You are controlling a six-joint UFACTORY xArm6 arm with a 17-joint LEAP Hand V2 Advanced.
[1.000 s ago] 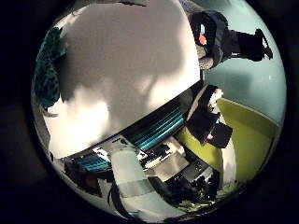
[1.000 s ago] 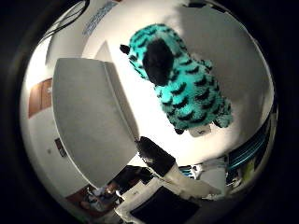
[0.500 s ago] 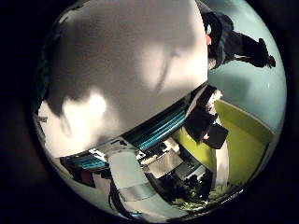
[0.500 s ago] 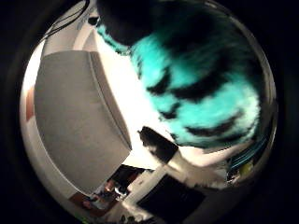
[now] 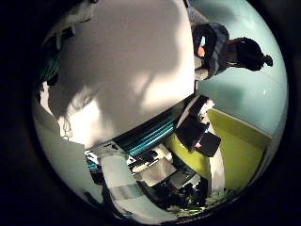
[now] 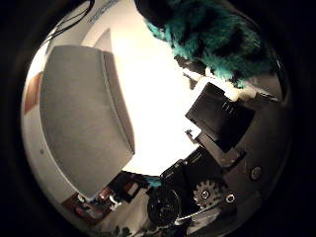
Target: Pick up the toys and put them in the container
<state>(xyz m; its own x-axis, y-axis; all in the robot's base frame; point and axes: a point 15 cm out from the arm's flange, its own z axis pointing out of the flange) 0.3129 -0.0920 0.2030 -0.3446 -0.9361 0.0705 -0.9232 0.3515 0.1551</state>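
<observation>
Fingers (image 6: 222,116) of black and white parts curl in from the palm against the fluffy teal plush toy with black stripes (image 6: 212,34), and the toy presses close against them; they look clamped on it, though the far side of the grip is hidden behind the fur. The hand (image 6: 212,163) fills one side of the thumb-side view with its black body and a small toothed wheel.

Beside the toy, on the white bench (image 6: 153,98), lies a shallow grey rectangular container (image 6: 79,123) with a raised rim. It sits just beside the hand, apart from the toy, and nothing shows inside it. A dark cord (image 6: 79,17) runs over the bench past the container's far end.

From the little-finger side, the bench's white top takes up most of the view, crossed by broad shadows, and a strip of the teal fur shows at the edge. Past the bench edge stand a yellow-green panel (image 5: 240,150) and a pale blue wall (image 5: 254,94), with a cluttered heap of dark equipment (image 5: 188,179) low between them.
</observation>
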